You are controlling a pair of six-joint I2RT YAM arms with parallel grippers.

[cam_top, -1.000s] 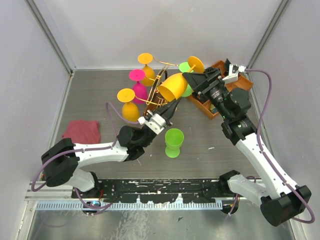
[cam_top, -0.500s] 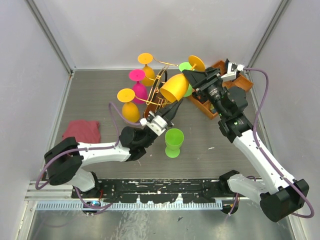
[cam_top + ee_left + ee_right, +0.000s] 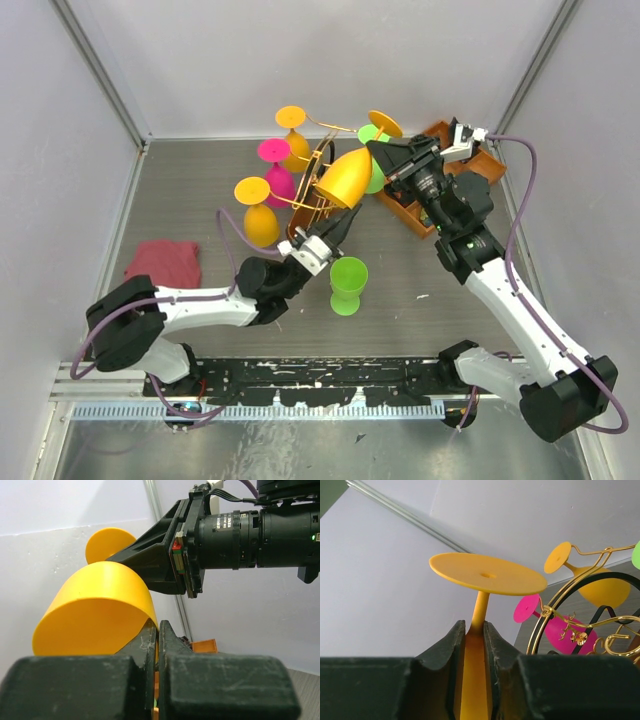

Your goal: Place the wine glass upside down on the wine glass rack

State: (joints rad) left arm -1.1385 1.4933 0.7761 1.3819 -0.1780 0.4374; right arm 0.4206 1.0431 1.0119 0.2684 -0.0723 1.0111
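The yellow wine glass point(image 3: 345, 178) hangs tilted in the air beside the gold wire wine glass rack point(image 3: 318, 160), bowl toward the rack, foot point(image 3: 385, 123) up and to the right. My right gripper point(image 3: 380, 155) is shut on its stem, seen in the right wrist view under the round foot point(image 3: 487, 574). My left gripper point(image 3: 349, 210) reaches up from below and pinches the bowl's rim. In the left wrist view the fingers point(image 3: 172, 640) stand almost together with the thin yellow wall point(image 3: 95, 610) between them.
Two yellow glasses point(image 3: 260, 215) point(image 3: 293, 135), a pink glass point(image 3: 278, 175) and a green one point(image 3: 373, 178) hang upside down on the rack. A green glass point(image 3: 348, 285) stands upright on the table. An orange tray point(image 3: 420, 218) sits at the right, a red cloth point(image 3: 163, 262) at the left.
My right gripper's jaws have closed onto the stem. The glass has tipped a little, its foot moving left. The left gripper keeps its pinch on the rim.
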